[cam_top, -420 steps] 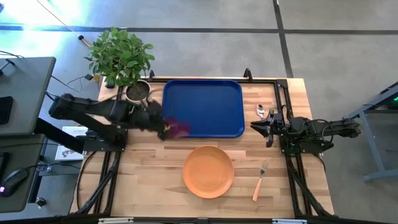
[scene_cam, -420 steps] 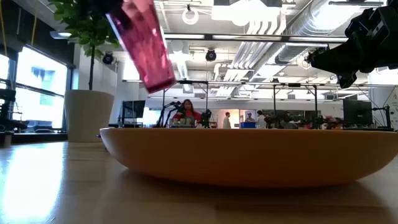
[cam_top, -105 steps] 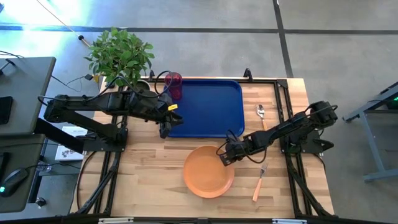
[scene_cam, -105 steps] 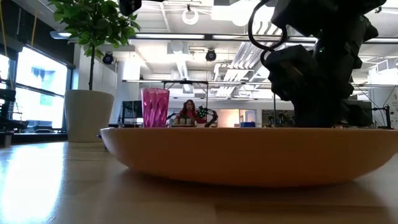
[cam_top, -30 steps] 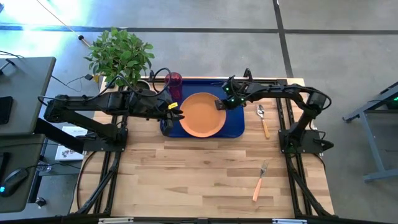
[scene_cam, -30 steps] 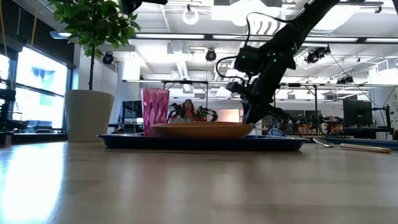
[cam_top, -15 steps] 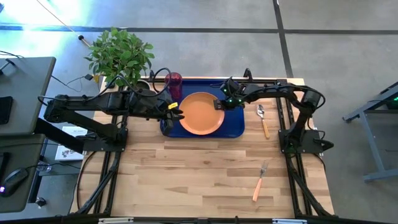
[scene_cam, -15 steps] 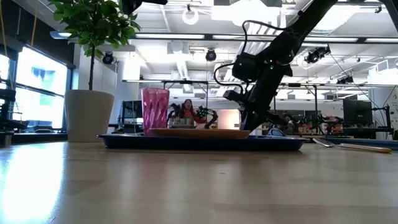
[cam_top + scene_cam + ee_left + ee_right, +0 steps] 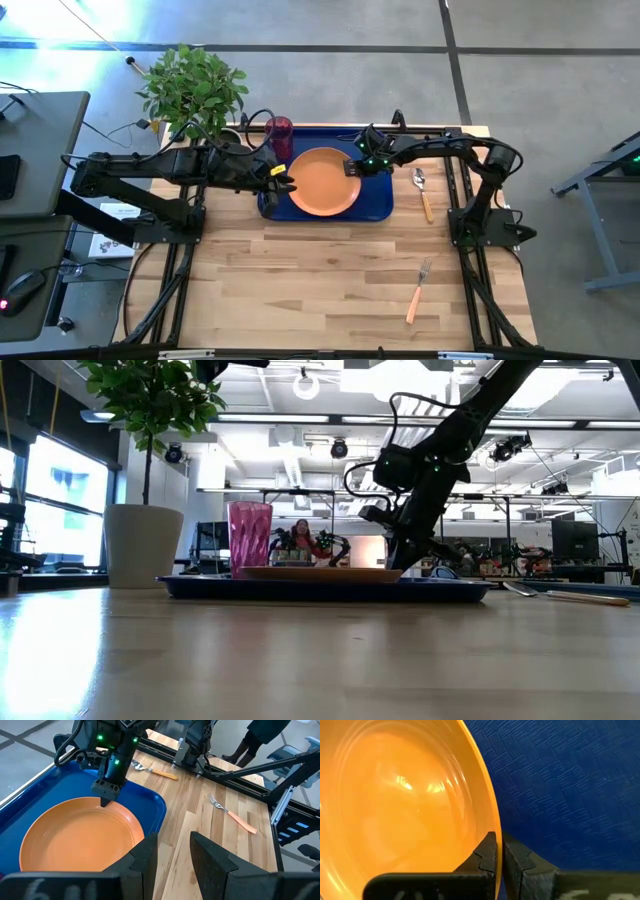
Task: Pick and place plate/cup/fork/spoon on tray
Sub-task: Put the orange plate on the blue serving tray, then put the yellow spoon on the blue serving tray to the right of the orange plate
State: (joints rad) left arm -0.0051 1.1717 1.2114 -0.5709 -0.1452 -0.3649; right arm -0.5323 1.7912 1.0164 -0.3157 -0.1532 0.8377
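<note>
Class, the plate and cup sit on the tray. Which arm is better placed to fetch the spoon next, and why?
Probably the right. The spoon lies on the table just off the tray's right edge, beside the right gripper, which is pinching the plate rim. The left gripper sits open at the tray's opposite side.
</note>
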